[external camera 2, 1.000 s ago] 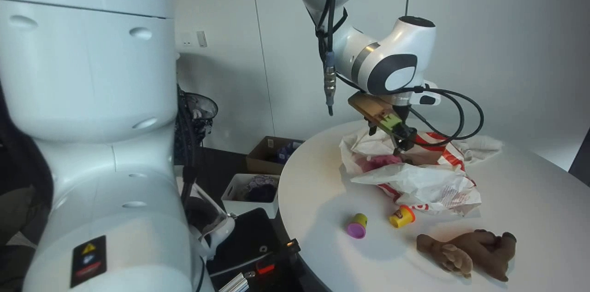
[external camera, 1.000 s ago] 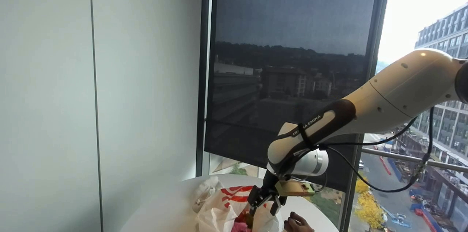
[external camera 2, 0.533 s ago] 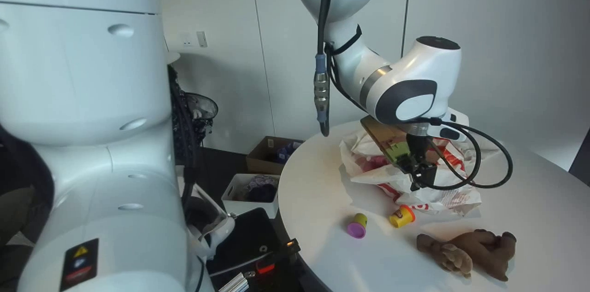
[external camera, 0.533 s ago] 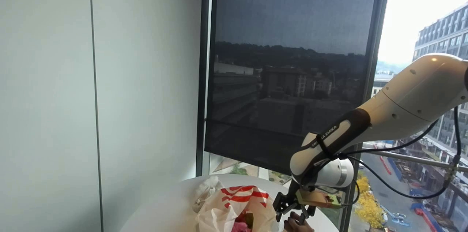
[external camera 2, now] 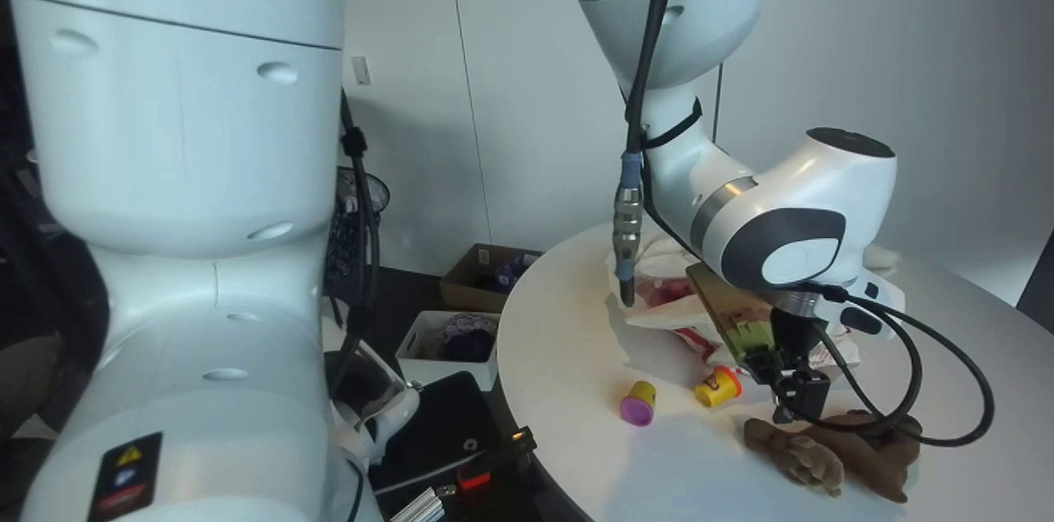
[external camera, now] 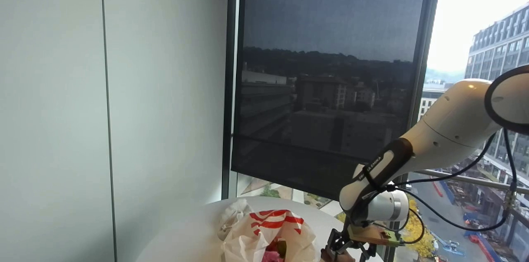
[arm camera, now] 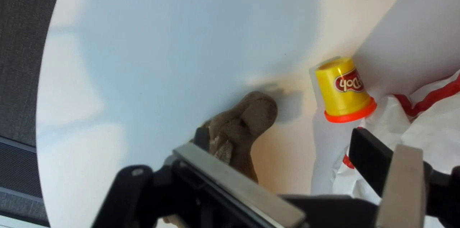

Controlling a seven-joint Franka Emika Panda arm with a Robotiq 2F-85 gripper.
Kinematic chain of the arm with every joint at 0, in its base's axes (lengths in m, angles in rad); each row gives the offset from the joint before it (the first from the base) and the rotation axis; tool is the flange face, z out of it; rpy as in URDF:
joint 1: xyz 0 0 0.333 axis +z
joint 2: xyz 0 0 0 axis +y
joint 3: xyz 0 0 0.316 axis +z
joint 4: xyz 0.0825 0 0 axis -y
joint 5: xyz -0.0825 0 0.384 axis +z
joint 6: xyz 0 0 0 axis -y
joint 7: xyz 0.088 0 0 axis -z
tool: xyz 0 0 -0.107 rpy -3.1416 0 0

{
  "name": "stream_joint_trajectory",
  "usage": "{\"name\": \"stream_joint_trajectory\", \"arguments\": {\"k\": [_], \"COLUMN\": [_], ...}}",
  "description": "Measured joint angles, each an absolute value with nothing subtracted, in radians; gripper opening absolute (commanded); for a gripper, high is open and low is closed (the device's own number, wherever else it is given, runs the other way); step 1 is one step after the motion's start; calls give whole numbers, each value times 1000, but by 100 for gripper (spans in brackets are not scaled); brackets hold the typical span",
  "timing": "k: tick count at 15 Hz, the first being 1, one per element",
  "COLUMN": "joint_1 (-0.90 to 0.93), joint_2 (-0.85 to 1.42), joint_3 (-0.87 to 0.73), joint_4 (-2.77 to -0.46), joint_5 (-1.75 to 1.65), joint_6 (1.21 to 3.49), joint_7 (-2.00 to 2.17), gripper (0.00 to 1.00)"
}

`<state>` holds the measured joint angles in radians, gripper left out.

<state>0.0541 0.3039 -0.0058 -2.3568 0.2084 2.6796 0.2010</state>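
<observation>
Plainly, from left to right in the wrist view, a brown plush toy [arm camera: 248, 123] lay on the counter [arm camera: 143, 59] below the pincer [arm camera: 281, 137], which gaped wide, while an orange-lidded yellow tub [arm camera: 343, 91] rested near it toward the right and a red-and-white bag [arm camera: 431, 129] sprawled farther right.

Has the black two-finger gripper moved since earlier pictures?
Yes: in an exterior view, the gripper moved from the white plastic bag toward the brown plush toy.
</observation>
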Motion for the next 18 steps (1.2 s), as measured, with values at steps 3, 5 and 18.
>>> {"name": "stream_joint_trajectory", "arguments": {"k": [3,5,18], "joint_1": [54,56,88], "joint_2": [392,453,774], "joint_3": [-29,-42,-130], "joint_4": [-2293,-2236,-1908], "joint_5": [156,127,55], "joint_6": [2693,2700,2706], "joint_7": [227,236,277], "gripper": [100,100,52]}}
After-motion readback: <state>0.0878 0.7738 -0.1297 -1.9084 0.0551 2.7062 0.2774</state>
